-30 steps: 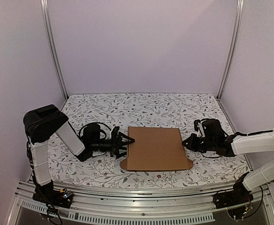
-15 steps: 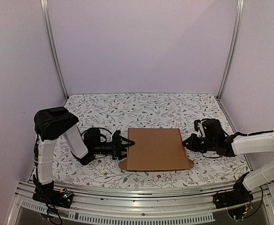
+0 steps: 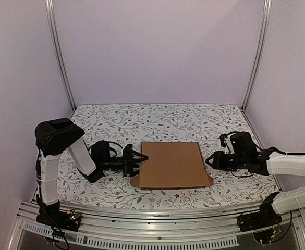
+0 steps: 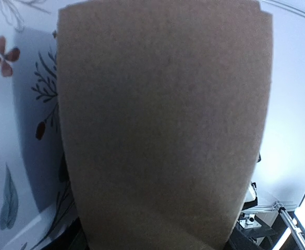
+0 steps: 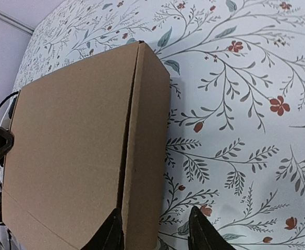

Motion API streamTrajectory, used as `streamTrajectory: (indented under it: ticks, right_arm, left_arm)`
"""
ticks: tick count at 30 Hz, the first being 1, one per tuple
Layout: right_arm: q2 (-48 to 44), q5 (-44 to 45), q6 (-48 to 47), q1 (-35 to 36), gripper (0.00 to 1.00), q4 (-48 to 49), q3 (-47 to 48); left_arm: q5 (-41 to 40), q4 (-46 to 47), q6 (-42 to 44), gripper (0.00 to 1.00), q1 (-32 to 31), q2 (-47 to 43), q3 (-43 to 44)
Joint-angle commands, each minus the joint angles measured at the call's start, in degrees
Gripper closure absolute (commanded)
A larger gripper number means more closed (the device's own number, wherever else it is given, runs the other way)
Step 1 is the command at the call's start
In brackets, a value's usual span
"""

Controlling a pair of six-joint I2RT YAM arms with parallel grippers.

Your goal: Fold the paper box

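Where the top external camera looks down on the cell, the paper box (image 3: pixel 170 165) lies closed and flat on the floral tablecloth (image 3: pixel 157 122), near the front edge and between the two arms. The left gripper (image 3: pixel 137 161) reaches in horizontally and meets the left edge of the box, with its fingers spread over that edge. This view does not show whether they clamp the cardboard. The right gripper (image 3: pixel 209 159) sits low, just beside the right edge of the box, and holds nothing.

From the left wrist camera, plain brown cardboard of the paper box (image 4: pixel 162 130) fills nearly the whole frame at very close range. A strip of floral tablecloth (image 4: pixel 16 130) shows at the left. The fingers are not clearly visible, so the grip state cannot be determined here.

From the right wrist camera, the paper box (image 5: pixel 74 140) lies to the left with its top panel and right side wall visible. The right gripper (image 5: pixel 155 234) has its jaws parted. One of its fingertips (image 5: pixel 113 232) is next to the side wall. Nothing is pinched between the fingertips. Floral tablecloth (image 5: pixel 235 114) covers the remainder.
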Motion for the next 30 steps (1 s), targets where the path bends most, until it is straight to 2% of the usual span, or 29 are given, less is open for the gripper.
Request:
streamTrajectory:
  ticks: [1,10,13,17,18,22,30]
  right_arm:
    - [-8.1,0.2,-6.7,-0.1,0.55,-7.9,2.4]
    - [-18.8,-2.5,-21.1,5.2,0.33,-12.0,9.3]
    - [-20.7,-2.5,-28.4,9.2,0.21,-11.6,10.8]
    - [-22.7,-3.5,-37.3,11.1,0.11,-12.1,12.2]
    - [-22.9,-4.5,-38.3,11.3,0.03,-12.0,12.4]
    - [-22.3,-5.2,-46.5,14.2,0.01,-14.7,14.9]
    - [-22.8,-0.3,-67.0,25.0,0.01,-30.5,22.6]
  left_arm:
    - [0.9,2.3,0.8,0.63,2.7,-4.8,-0.8]
    - [4.0,-2.5,0.0,0.71,5.1,-10.2,-2.4]
    - [4.2,-6.5,1.2,0.71,5.6,-13.0,-3.4]
    - [6.6,-10.0,1.4,0.72,5.9,-16.3,-4.2]
    - [7.4,-10.7,1.7,0.73,6.1,-17.3,-4.5]
    - [11.8,-12.5,2.5,0.75,7.3,-20.3,-6.0]
    - [21.1,-23.2,8.5,0.79,12.6,-31.0,-8.2]
